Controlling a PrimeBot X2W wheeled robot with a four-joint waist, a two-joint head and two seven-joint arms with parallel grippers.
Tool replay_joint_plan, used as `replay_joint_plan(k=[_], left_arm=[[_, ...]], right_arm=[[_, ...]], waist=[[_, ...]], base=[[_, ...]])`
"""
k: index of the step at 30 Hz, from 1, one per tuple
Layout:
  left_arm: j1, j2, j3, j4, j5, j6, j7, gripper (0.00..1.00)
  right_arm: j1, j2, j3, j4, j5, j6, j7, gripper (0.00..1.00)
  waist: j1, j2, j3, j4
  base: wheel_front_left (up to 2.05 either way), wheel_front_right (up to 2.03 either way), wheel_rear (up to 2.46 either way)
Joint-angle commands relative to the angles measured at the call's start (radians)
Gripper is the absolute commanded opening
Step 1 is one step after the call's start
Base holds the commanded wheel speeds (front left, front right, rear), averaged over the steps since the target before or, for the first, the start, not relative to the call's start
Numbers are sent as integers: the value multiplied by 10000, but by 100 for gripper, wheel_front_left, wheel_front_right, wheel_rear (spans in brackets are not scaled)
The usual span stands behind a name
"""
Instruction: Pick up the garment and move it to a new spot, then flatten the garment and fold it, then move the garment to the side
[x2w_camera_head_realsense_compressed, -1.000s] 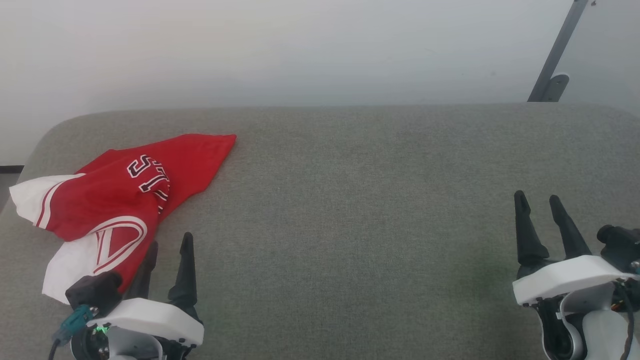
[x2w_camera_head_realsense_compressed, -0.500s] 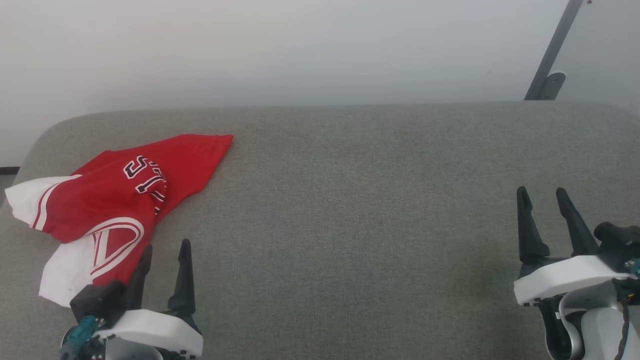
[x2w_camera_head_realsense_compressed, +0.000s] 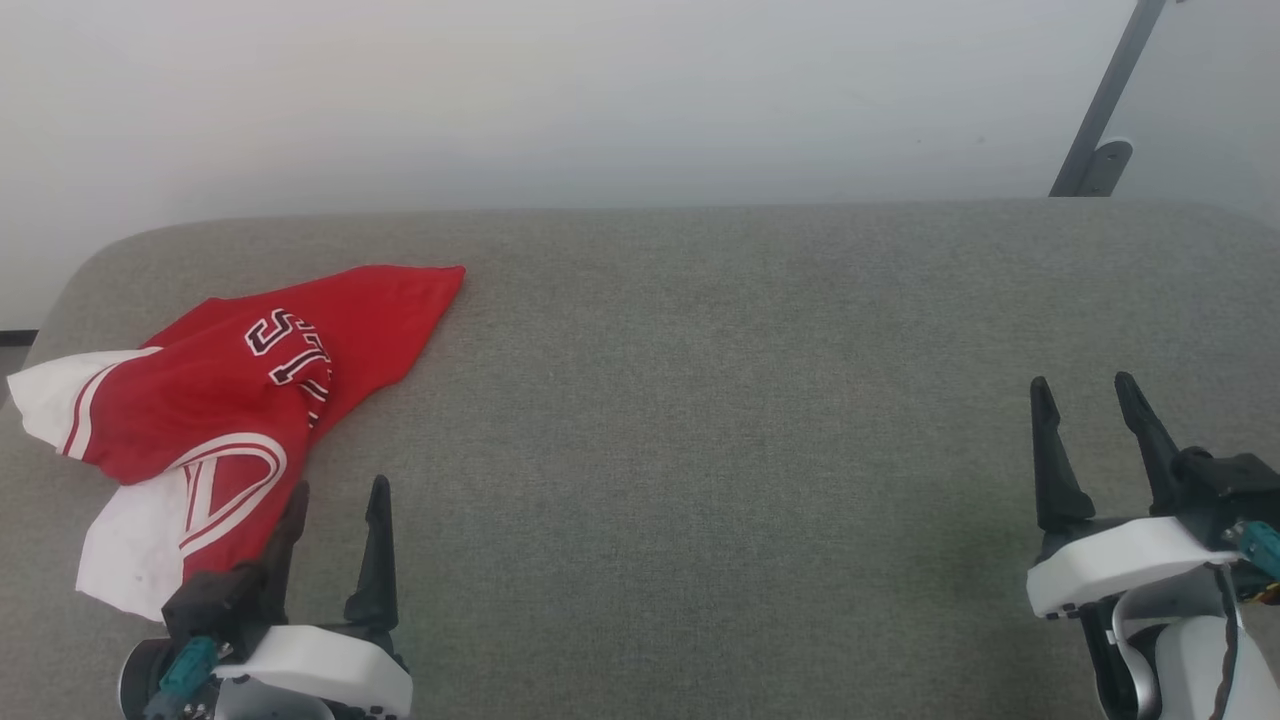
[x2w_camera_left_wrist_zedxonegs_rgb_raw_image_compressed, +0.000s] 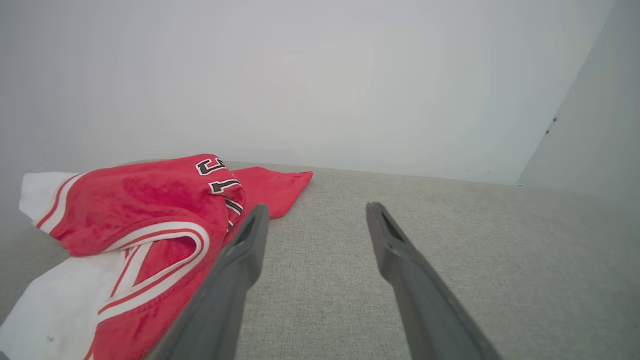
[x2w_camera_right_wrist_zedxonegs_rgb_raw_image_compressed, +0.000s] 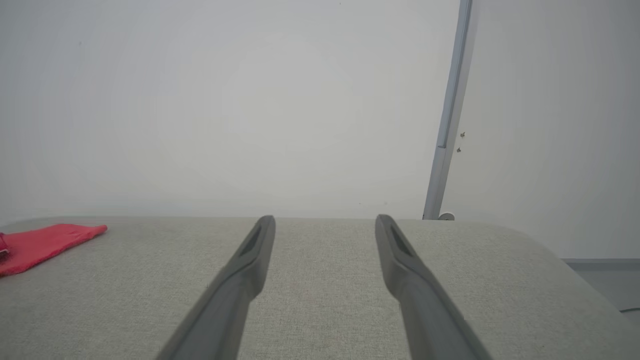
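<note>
At the far left of the grey fabric-covered table (x2w_camera_head_realsense_compressed: 700, 400), the garment (x2w_camera_head_realsense_compressed: 230, 400) lies crumpled. Its red body is uppermost with the black-and-white lettering facing up. White sleeve parts show at its left and near edges, and one red corner points toward the table's middle.

My left jaws are released and spread wide, with nothing between them, at the garment's near right edge. The outer finger (x2w_camera_head_realsense_compressed: 288, 535) overlaps the red cloth in the head view; I cannot tell whether it touches. The inner finger (x2w_camera_head_realsense_compressed: 378, 550) stands over bare fabric.

My right jaws are released, spread wide and empty, over bare table and well apart from the garment.
</note>
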Motion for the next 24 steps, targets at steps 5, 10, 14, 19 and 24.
replay_joint_plan(k=[5,10,14,19,24], left_arm=[[68,-52,127,-43,690,-70,-203,100],[19,-166,239,-26,956,-233,-297,100],[-6,-284,443,71,1080,-348,-380,100],[49,-380,678,221,1392,-492,-476,100],[28,-472,850,252,1725,-599,-556,100]], right_arm=[[-37,-61,-37,58,-665,27,-208,100],[-18,101,-198,110,-453,18,-305,100],[39,53,-198,92,-486,19,-385,100],[78,41,-230,46,-694,19,-475,100],[77,50,-332,40,-1078,19,-563,100]], waist=[[0,0,5,-22],[0,0,22,-20],[0,0,39,-10],[0,0,47,-31],[0,0,87,-31]], base=[[0,0,0],[0,0,0],[0,0,0],[0,0,0],[0,0,0]])
